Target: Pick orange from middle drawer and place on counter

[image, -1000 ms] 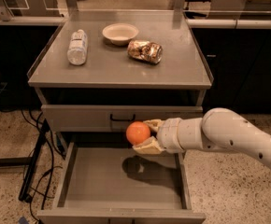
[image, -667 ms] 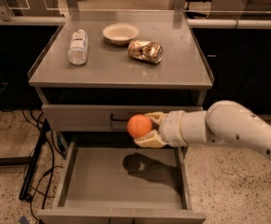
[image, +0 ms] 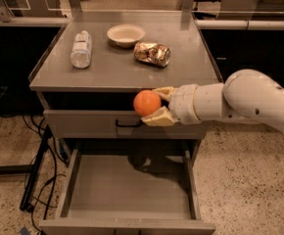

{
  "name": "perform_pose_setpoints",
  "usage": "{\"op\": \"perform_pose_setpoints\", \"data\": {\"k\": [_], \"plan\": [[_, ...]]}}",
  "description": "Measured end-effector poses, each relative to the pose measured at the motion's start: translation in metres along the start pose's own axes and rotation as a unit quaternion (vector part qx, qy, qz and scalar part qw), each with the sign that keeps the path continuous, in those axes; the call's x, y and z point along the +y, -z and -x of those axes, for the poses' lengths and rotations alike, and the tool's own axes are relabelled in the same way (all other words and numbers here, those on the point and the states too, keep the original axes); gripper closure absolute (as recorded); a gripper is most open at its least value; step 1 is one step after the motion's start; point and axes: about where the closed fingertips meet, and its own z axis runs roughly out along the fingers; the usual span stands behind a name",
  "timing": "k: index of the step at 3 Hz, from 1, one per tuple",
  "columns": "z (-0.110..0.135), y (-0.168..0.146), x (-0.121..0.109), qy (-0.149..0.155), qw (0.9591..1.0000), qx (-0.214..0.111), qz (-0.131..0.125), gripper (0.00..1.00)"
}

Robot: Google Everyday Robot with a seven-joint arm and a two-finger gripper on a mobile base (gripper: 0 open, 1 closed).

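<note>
Bright-orange orange (image: 147, 103) clasped in pale cream gripper (image: 152, 106), before grey drawer front (image: 83, 124). Grey counter (image: 112, 75); white bowl (image: 126, 34), shiny gold-brown foil bag (image: 152, 53).

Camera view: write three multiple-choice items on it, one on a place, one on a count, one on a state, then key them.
1. Where is the orange?
A: lying in the middle drawer.
B: in the hand, just below the counter's front edge.
C: on the ground.

2. How many things lie on the counter?
A: one.
B: five.
C: three.

3. The middle drawer is:
A: open, floor bare.
B: shut.
C: open, full.

Key:
1 B, the hand clamps the orange above the open drawer.
2 C, a bottle, a bowl and a foil bag.
3 A, it is pulled out with nothing inside.
</note>
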Motion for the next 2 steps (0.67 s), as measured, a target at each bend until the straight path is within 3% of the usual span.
{"op": "perform_pose_setpoints", "data": {"k": [2], "plan": [[0.037,0.025,-0.102,0.018,0.9985,0.011,-0.051,1.0]]}}
